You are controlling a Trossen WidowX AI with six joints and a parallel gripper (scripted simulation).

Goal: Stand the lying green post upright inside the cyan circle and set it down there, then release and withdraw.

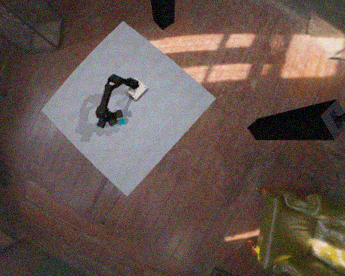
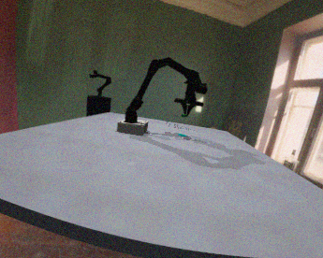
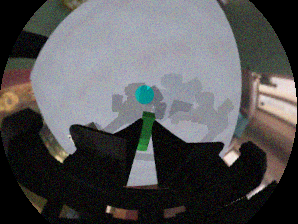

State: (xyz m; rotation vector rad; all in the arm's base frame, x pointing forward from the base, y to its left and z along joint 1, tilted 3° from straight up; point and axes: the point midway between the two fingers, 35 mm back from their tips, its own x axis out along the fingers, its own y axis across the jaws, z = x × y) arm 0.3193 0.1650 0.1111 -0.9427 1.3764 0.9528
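Observation:
The green post [image 3: 146,132] is between the fingertips of my gripper [image 3: 147,121] [image 2: 186,111], which is shut on it. In the wrist view the post runs lengthwise down the gap between the fingers; its exact tilt is hard to tell. In the exterior view only a trace of green shows at the fingertips, held well above the table. The cyan circle [image 3: 144,94] [image 1: 122,121] [image 2: 182,136] lies flat on the table, just beyond the post's far end in the wrist view. In the exterior view it lies below the gripper and slightly to its left.
The pale table [image 1: 138,150] [image 2: 129,187] carries the arm's base [image 1: 138,90] [image 2: 132,127]. Shadows of the arm fall around the circle. Dark pedestals [image 1: 295,122] [image 2: 98,106] stand off the table.

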